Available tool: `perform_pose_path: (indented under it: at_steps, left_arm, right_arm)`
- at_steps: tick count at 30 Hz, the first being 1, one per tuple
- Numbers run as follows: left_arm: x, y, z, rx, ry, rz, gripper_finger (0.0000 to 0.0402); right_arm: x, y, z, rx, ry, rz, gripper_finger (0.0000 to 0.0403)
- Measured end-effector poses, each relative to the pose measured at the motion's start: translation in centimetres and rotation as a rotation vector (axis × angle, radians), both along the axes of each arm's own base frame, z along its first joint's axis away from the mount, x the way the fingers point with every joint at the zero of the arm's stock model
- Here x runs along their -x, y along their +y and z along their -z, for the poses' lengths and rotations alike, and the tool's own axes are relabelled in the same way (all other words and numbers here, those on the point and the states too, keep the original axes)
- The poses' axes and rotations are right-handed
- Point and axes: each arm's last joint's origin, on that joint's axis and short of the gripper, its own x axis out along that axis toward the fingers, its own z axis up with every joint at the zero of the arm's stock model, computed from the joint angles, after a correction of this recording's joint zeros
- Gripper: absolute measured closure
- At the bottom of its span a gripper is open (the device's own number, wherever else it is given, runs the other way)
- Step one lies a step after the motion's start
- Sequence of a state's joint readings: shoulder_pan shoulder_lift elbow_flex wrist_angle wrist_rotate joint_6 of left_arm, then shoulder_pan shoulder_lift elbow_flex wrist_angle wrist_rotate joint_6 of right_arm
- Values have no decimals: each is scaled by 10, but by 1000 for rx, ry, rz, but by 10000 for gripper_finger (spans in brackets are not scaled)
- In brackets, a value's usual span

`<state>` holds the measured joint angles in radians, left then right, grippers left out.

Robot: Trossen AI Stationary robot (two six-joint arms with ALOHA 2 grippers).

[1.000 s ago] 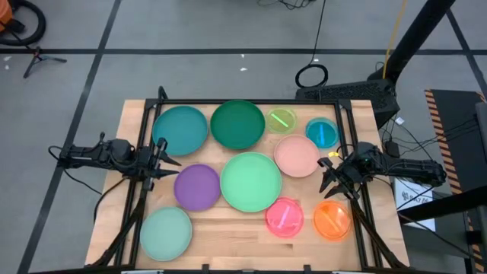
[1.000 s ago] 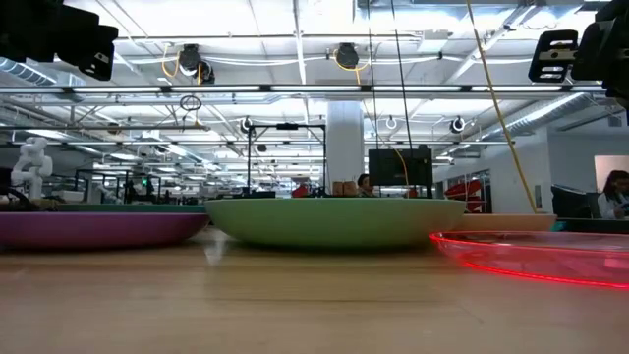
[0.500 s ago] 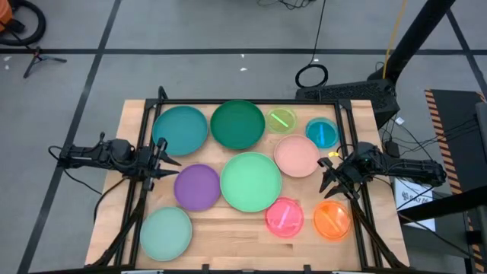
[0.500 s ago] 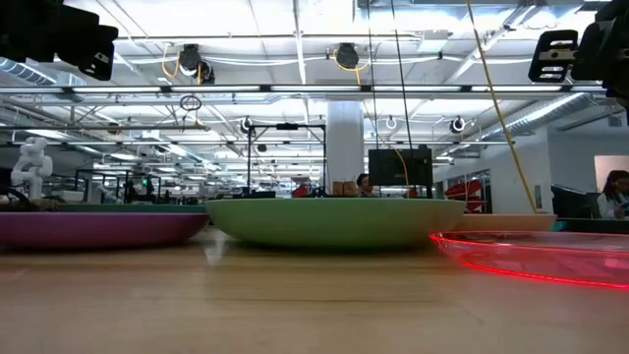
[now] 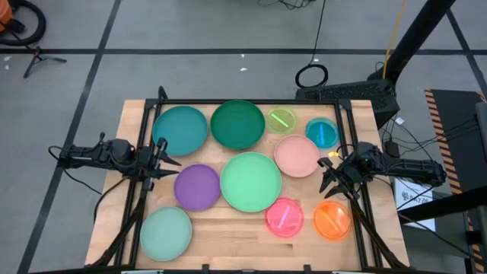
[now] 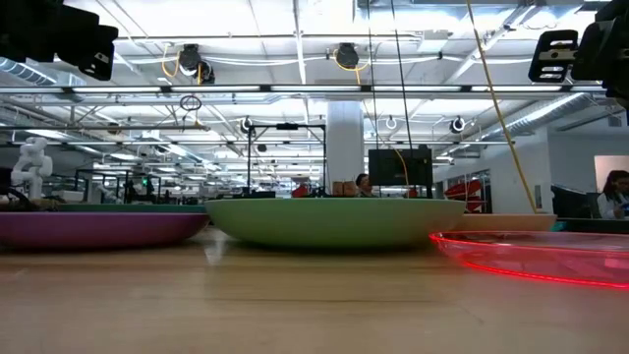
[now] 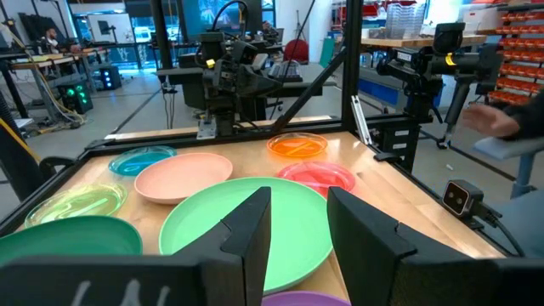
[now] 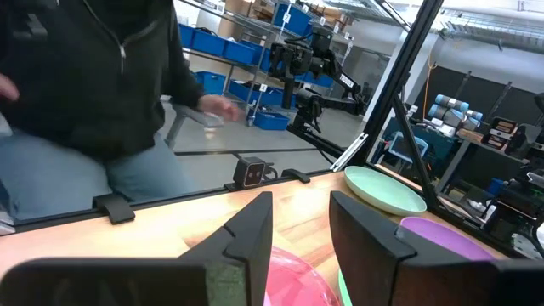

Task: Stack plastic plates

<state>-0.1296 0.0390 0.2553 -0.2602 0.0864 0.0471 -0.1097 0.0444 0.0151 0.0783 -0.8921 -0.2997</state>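
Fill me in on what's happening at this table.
Nothing is being handled yet. Ten plastic plates lie spread singly over the wooden table, none stacked: the big mint plate sits in the middle, with the purple plate beside it. The left claw hangs open at the left edge, the right claw open at the right edge, both empty.

Wooden table [image 5: 221,232], bearing unstacked plastic plates [image 5: 250,181]: teal at eleven o'clock, dark green at twelve, big mint at centre, orange at four, pale mint at seven.
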Motion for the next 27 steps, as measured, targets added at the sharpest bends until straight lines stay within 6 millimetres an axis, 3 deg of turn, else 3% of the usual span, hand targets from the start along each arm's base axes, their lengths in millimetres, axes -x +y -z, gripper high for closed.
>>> perform_pose_path:
  at_steps: [8, 13, 19, 21, 24, 27]
  left_arm:
    - [0, 0, 0, -11, -2, 0, 277]
    - [0, 1, 0, -213, -46, -16, 277]
    - [0, 1, -3, -321, -100, -25, 277]
    - [0, 0, -4, -320, -113, -11, 277]
    - [0, 0, -10, -269, -169, 12, 277]
    - [2, 0, -23, -143, -269, 7, 277]
  right_arm:
    - [0, 0, 0, 65, -64, 5, 289]
    - [0, 0, -2, 68, -90, 7, 289]
    - [0, 0, -2, -83, 63, 3, 289]
    - [-3, -3, -7, -211, 103, 128, 289]
    - [-9, -14, -11, -415, 106, 503, 289]
    - [-13, -18, -9, -436, 113, 652, 289]
